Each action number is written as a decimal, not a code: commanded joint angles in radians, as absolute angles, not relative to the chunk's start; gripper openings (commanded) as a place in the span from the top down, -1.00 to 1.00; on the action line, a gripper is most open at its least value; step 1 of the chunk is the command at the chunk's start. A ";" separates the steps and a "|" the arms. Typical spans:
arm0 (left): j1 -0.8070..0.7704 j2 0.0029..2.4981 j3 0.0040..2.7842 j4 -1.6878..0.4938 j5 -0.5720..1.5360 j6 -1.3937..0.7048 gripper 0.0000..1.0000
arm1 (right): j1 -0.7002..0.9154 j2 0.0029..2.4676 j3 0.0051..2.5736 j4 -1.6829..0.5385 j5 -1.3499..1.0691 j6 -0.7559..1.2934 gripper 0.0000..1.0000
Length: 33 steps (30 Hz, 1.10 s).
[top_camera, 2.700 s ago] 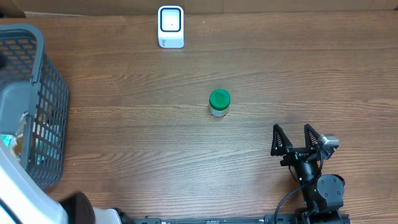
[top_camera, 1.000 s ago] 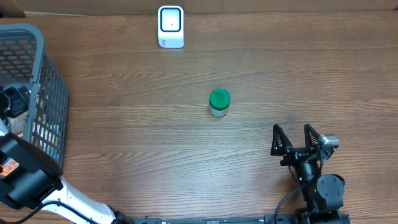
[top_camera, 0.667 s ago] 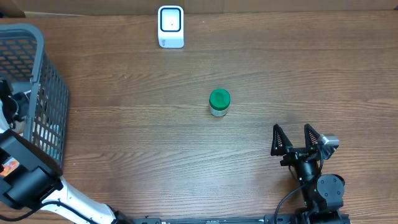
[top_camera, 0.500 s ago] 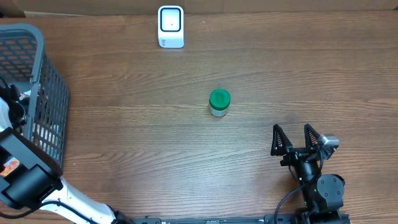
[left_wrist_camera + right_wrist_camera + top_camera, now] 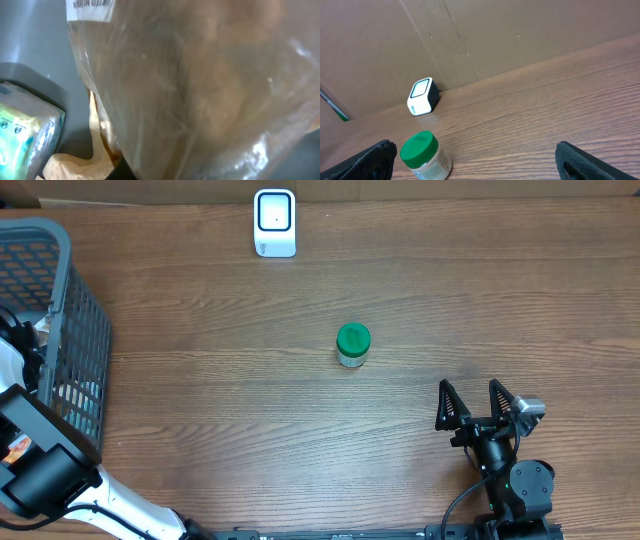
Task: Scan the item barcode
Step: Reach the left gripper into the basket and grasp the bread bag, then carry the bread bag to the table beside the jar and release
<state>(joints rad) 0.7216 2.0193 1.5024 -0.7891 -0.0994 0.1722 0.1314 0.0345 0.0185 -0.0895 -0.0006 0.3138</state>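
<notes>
Fingers of the left arm were down inside the grey basket at the left edge of the desk, seen from overhead, while the right fingers lay spread wide and empty near the front right. They were well apart from a green-lidded jar at mid-desk and the white scanner by the far edge. From the left wrist, a clear plastic bag of brownish contents filled the view. The left fingers were closed, apparently pinched on it, though the pads themselves were hidden. A white label showed at the bag's upper corner, and a green-and-white packet lay beside it. From the right wrist, jar and scanner stood apart before a cardboard wall. A good lift would likely mean rising straight, clear of the basket rim, keeping the thin film from slipping, then turning the label toward the scanner
</notes>
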 commanded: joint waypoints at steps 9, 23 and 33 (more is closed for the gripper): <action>0.713 1.976 1.791 -1.071 -0.096 0.002 0.91 | 0.128 0.025 0.008 -0.083 -0.006 0.309 -0.99; 0.544 1.564 2.337 -1.235 0.147 -0.192 0.92 | 0.128 0.025 0.008 -0.083 -0.006 0.310 -1.00; -0.013 1.588 2.233 -1.424 0.028 -0.280 0.91 | 0.128 0.025 0.008 -0.083 -0.006 0.309 -1.00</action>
<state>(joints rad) 0.1150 1.4986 2.3173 -1.4174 0.0891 -0.1967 0.1314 0.0345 0.0185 -0.0895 -0.0006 0.3141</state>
